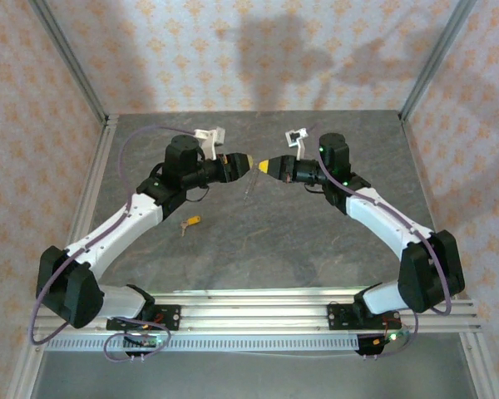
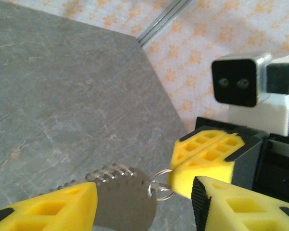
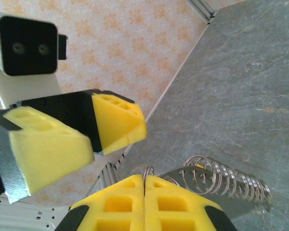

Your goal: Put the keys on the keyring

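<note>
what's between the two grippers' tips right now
In the left wrist view, the keyring: the shut right gripper pinches it, and its grey tag and coil hang between the left gripper's open fingers.

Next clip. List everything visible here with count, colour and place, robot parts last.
small key with a yellow-orange head and dull metal blade: one, yellow and grey, flat on the table beside the left forearm
keyring of thin silver wire ring, flat grey metal tag and coiled wire: one, silver-grey, between the two end effectors
grey stone-patterned table: one, grey, under both arms
cream patterned walls: orange on cream, around the table
left end effector: one, yellow fingers, open either side of the tag
right end effector: one, yellow fingers, shut on the wire ring
</note>
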Controlling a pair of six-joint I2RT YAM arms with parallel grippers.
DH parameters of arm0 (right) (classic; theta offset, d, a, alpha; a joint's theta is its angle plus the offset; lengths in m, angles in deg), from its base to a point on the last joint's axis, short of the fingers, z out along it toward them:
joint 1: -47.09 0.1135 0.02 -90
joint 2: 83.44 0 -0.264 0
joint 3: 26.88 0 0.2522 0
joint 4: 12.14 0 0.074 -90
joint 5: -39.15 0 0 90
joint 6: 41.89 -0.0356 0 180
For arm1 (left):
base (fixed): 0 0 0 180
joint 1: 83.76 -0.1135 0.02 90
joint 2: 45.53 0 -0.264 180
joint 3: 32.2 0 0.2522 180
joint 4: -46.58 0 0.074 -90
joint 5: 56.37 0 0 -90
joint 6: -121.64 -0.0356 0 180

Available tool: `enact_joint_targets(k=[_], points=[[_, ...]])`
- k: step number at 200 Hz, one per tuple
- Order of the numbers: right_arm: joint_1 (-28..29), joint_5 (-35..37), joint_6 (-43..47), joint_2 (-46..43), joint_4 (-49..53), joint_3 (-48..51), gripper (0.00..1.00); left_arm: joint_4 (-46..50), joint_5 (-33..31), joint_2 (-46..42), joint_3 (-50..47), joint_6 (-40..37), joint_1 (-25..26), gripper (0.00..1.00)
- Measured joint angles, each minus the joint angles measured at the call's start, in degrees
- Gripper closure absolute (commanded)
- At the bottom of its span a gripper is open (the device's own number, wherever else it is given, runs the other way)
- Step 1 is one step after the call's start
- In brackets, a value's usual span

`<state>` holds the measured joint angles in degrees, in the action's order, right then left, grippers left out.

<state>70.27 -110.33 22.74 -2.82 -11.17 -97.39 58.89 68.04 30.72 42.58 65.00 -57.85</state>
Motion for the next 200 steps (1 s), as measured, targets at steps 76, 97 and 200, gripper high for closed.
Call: enact_joint_targets(k=[76, 97, 200], points=[[0.0, -0.17, -1.38, -0.9, -1.84, 1.68, 1.0, -8.13, 3.91, 0.07, -3.08, 1.68, -0.02, 0.49], [0.0, -0.17, -2.56, -1.66, -3.06, 2.43, 1.0, -10.32, 4.7, 0.7, -3.13, 2.62, -0.02, 0.49], [-0.24, 0.2, -4.59, -2.75, -5.16, 3.08, 1.0, -15.39, 6.64, 4.17, -3.19, 4.68, 2.54, 0.72]])
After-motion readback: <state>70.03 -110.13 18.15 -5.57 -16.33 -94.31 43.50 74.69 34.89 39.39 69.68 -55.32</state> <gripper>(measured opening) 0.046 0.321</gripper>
